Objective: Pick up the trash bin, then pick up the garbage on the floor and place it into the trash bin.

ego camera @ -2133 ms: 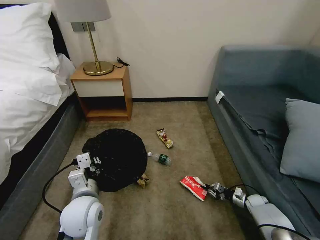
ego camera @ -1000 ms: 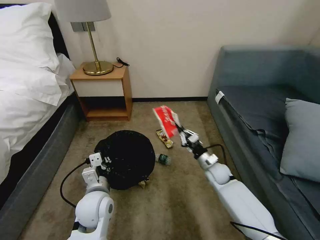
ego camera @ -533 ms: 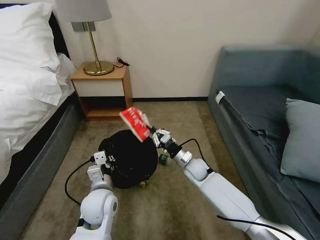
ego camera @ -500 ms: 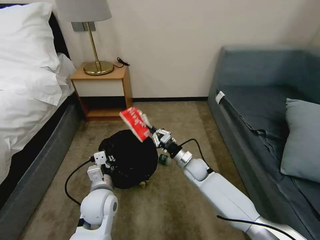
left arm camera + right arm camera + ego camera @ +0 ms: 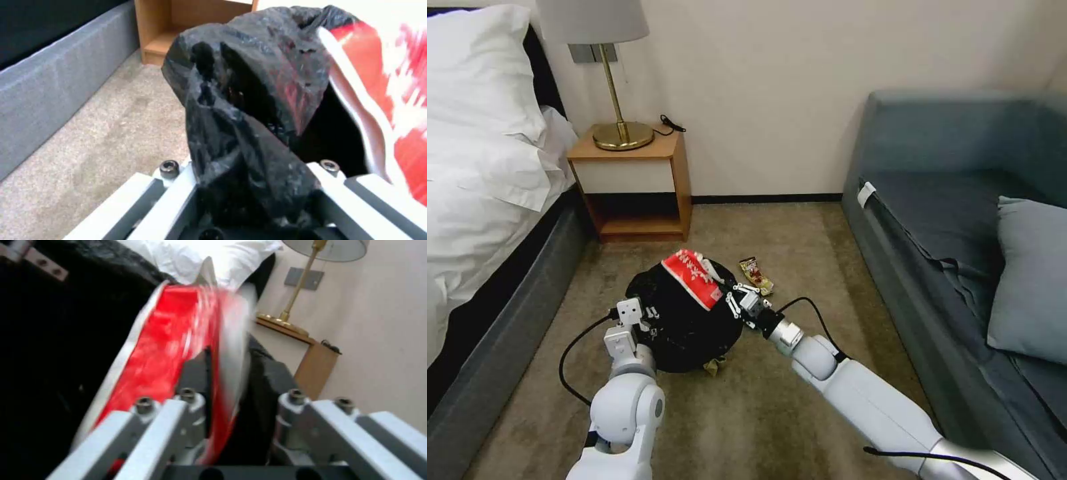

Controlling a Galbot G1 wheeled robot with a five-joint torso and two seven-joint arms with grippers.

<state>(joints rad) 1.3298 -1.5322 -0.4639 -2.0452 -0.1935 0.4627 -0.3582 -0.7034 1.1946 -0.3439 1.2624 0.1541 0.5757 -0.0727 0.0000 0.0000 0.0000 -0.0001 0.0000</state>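
The trash bin (image 5: pixel 684 333), lined with a crinkly black bag, is tilted just above the carpet. My left gripper (image 5: pixel 650 313) is shut on its near rim, and the left wrist view shows the bag (image 5: pixel 249 110) pinched between the fingers. The red-white snack packet (image 5: pixel 695 270) lies blurred over the bin's mouth. My right gripper (image 5: pixel 732 297) is right beside it with its fingers spread open, the packet (image 5: pixel 164 350) still between them. A brown-yellow snack wrapper (image 5: pixel 757 275) lies on the carpet beyond the right gripper. A small crumpled brown scrap (image 5: pixel 715 364) peeks out under the bin.
A wooden nightstand (image 5: pixel 634 180) with a brass lamp (image 5: pixel 620 127) stands against the far wall. The bed (image 5: pixel 480 200) runs along the left, a grey-blue sofa (image 5: pixel 960 227) along the right. Bare carpet (image 5: pixel 747 413) lies in front of me.
The right gripper lifted the red-white packet off the floor on the right, swung it left over the bin, lowered it and opened. The left arm shifted the bin slightly right.
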